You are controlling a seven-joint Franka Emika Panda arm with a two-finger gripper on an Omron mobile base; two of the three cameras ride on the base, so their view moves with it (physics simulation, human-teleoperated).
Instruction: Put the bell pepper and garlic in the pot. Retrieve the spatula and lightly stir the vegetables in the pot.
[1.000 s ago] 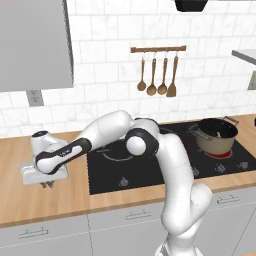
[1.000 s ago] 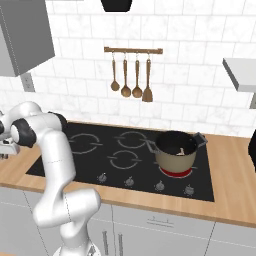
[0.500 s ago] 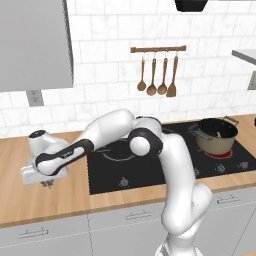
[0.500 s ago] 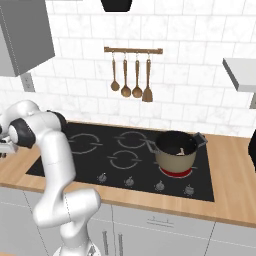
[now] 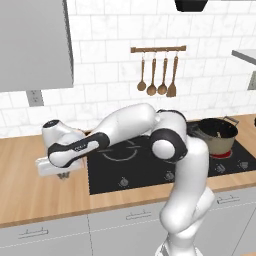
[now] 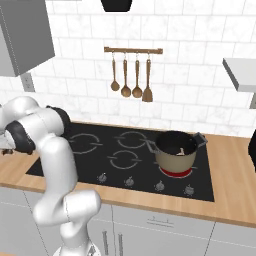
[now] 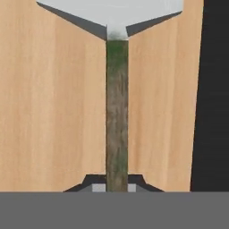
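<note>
The spatula (image 7: 117, 103) is held above the wooden surface (image 7: 49, 112) just left of the black cooktop (image 7: 212, 89), handle between the jaws (image 7: 117, 185). The pot (image 6: 176, 150) stands far right on a red burner (image 6: 175, 173).

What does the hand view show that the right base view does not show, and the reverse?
The hand view shows the spatula held above the wooden counter: its dark handle runs straight up to the light-grey blade. The right base view shows the pot on a red-glowing burner and the wooden utensils hanging on the wall rail. Both share the counter and the black cooktop, which is only a dark strip in the hand view.
</note>
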